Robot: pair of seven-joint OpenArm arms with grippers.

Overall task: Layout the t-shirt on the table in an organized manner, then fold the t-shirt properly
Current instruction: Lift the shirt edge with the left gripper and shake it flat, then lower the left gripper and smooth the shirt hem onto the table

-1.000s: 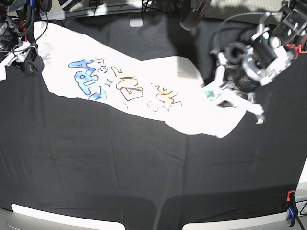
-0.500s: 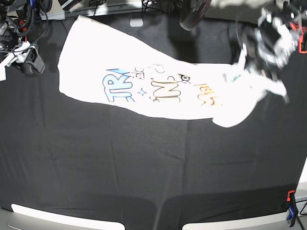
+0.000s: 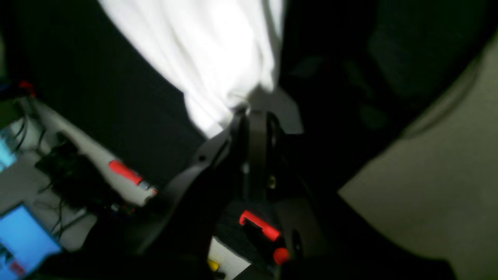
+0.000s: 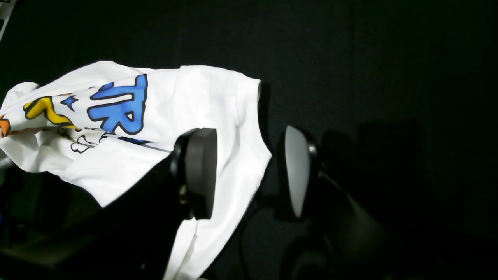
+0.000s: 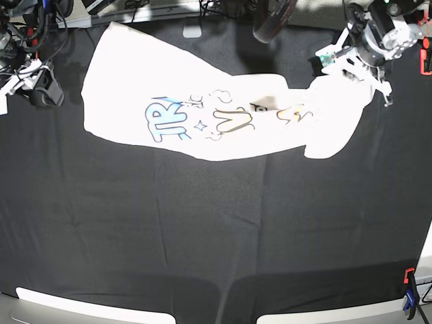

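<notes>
right now the shirt lies on the table, up in the far half. its long way runs across, from one arm to the other. one end is pinched tight in the left gripper, which is lifted at the far corner, so that end is pulled up and bunched. the other end lies flat just beside the right gripper, and that gripper is wide and holds nothing. in the right wrist view its two fingers sit over the shirt's edge, with the blue letters off to one side. so the right arm is the near one for the loose end, i think, and it should grab there next.

the shirt is soft, thin, white cloth with wrinkles. the table cover is black, dull cloth and quite flat.
</notes>
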